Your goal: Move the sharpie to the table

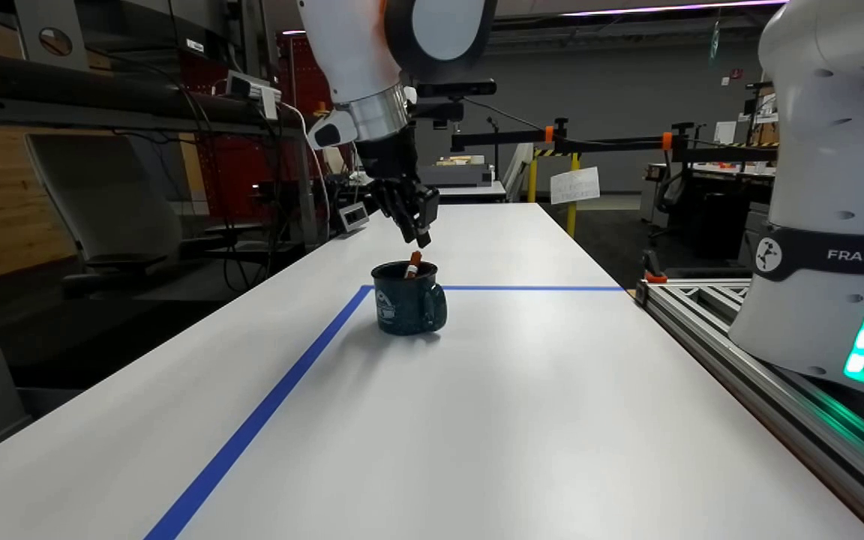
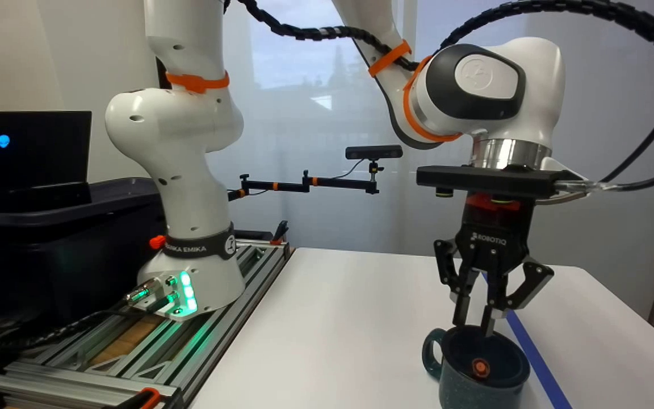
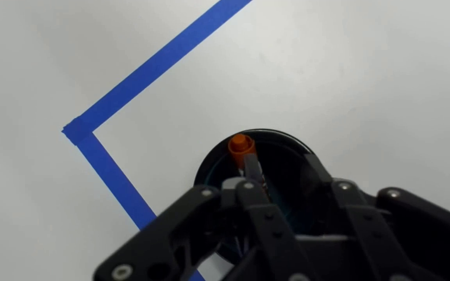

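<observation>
The sharpie (image 1: 413, 264) stands tilted inside the dark blue mug, its orange-red end up near the rim. Its end also shows in an exterior view (image 2: 480, 368) and in the wrist view (image 3: 242, 146); its lower barrel is hidden in the mug. The mug (image 1: 404, 309) stands on the white table (image 1: 522, 420). My gripper (image 1: 416, 240) points down above the mug. In the wrist view the fingertips (image 3: 281, 162) are apart with nothing between them. The left finger overlaps the sharpie in that view; I cannot tell whether they touch.
Blue tape (image 1: 274, 405) runs along the table and meets a cross line near the mug; the tape corner (image 3: 78, 130) shows in the wrist view. The mug's handle (image 2: 431, 352) sticks out to one side. The robot base (image 2: 196, 284) stands on a metal frame beside the table.
</observation>
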